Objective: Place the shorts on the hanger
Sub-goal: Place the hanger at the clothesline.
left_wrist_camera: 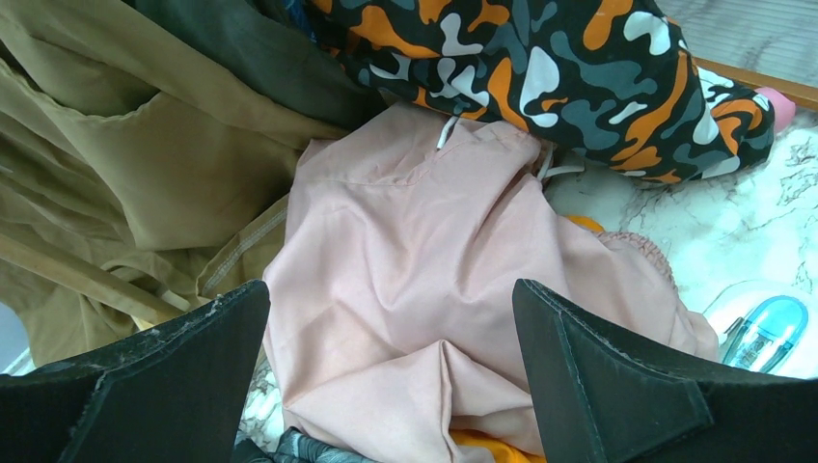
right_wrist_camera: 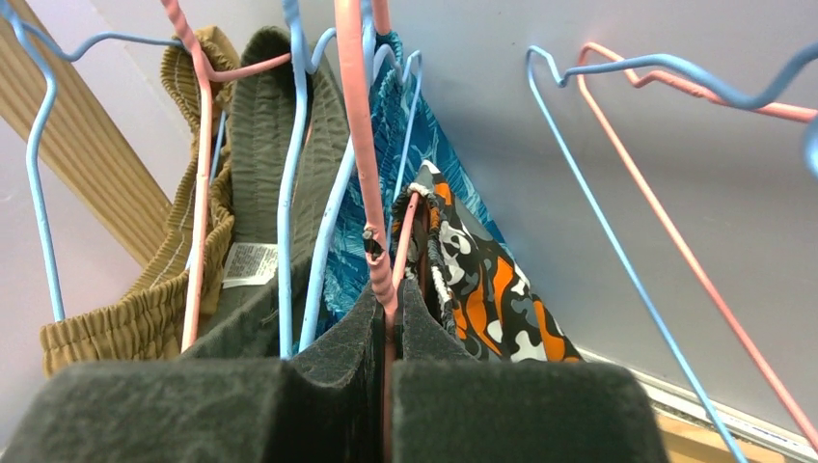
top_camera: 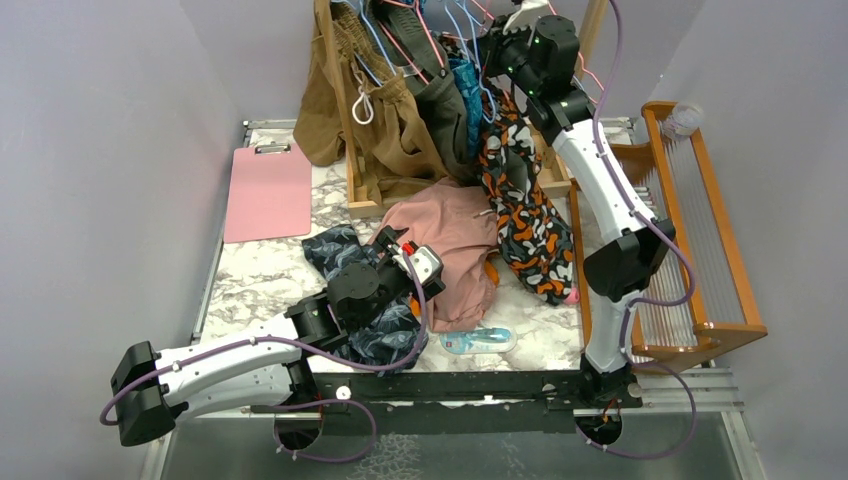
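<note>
The main part of the task looks done. The shorts point(right_wrist_camera: 482, 299) hang over the hanger point(right_wrist_camera: 359, 145), with the waistband folded at the wire just beside the twisted neck. In the top view the shorts point(top_camera: 525, 215) fall from the rack, at about 1 o'clock from the table centre, down to the marble top. Their lower end lies there, near the orange wooden frame point(top_camera: 700, 240) at 3 o'clock.

The right gripper point(right_wrist_camera: 386, 328) is closed on the pink wire of the hanger at the neck; its two pads press together with the wire between them. It is raised at 12 o'clock, at the far side of the table, among the light-blue hangers point(right_wrist_camera: 289, 193) and the other clothes on the wooden rack point(top_camera: 352, 150).

The left gripper point(left_wrist_camera: 386, 386) is wide open and holds nothing. It hovers near the table centre above the dusty-pink shorts point(left_wrist_camera: 415, 280), which do not belong to the task.

I judge that only the end of the job is left: to set the hook on the rail and to let go. The pictures do not show if the hook already sits on a rail, because the rail is out of view. It is also not clear if the shorts lie evenly over the wire, so they may slide when the claw opens.
</note>
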